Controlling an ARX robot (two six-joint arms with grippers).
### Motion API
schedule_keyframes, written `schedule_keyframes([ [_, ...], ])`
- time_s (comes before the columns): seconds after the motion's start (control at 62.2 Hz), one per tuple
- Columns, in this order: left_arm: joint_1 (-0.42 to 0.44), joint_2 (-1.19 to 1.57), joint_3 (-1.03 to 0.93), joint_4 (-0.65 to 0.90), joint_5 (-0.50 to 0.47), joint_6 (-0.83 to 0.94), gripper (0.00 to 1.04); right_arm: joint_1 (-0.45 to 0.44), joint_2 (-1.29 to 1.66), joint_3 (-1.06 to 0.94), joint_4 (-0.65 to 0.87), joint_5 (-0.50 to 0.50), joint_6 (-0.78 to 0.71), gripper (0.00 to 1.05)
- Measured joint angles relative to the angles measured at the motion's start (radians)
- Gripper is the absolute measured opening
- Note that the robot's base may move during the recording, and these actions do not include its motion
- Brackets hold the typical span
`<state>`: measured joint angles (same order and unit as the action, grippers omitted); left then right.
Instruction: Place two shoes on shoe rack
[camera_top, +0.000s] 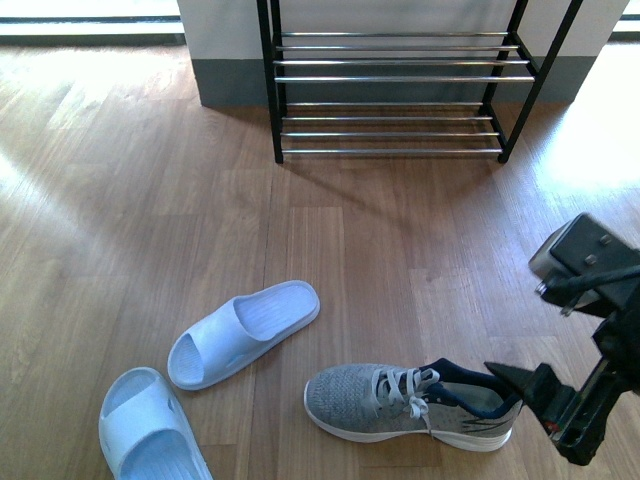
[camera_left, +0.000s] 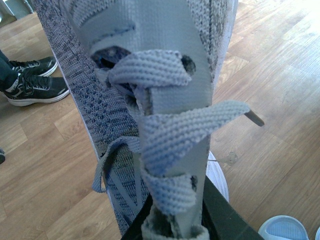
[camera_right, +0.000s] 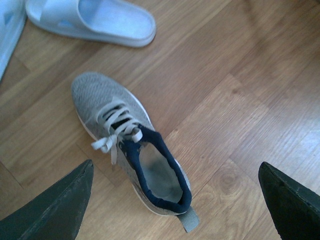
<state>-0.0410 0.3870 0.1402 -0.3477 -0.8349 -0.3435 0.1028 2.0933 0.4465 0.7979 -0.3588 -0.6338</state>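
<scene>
My right gripper (camera_right: 175, 170) hangs with its two dark fingers spread wide, above the heel end of the grey sneaker (camera_top: 400, 400). From the front view I cannot tell whether one fingertip touches the navy collar. This sneaker stands on its white sole on the wooden floor (camera_top: 150, 200), toe to my left and heel toward my right arm, laces tied loosely.

My left gripper (camera_left: 182, 220) is closed on the second sneaker (camera_left: 165, 75), with a black finger on each side of its laced tongue. That shoe fills the left wrist view, held off the floor.

One pale blue slide (camera_top: 245, 330) lies near the grey sneaker's toe, and the other slide (camera_top: 150, 425) is nearer me at my left. The shoe rack (camera_top: 400, 62) stands well apart, against the far wall. A pair of black shoes (camera_left: 35, 82) shows beyond the held sneaker.
</scene>
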Motion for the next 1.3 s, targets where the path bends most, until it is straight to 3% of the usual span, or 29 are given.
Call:
schedule_keyframes([
  [0.193,0.000,0.000,0.000,0.000,0.000,0.000,0.03,-0.001,0.232,0.109,-0.019,-0.025,-0.084,0.96],
  [0.322,0.000,0.000,0.000,0.000,0.000,0.000,0.03,0.001,0.349,0.168,0.028,0.025,-0.123,0.96],
  [1.238,0.000,0.000,0.000,0.000,0.000,0.000,0.03,-0.038,0.644,0.472,-0.013,0.085,-0.087,0.96],
  [1.302,0.000,0.000,0.000,0.000,0.000,0.000,0.03,-0.038,0.665,0.485,0.011,0.085,-0.055,0.88],
])
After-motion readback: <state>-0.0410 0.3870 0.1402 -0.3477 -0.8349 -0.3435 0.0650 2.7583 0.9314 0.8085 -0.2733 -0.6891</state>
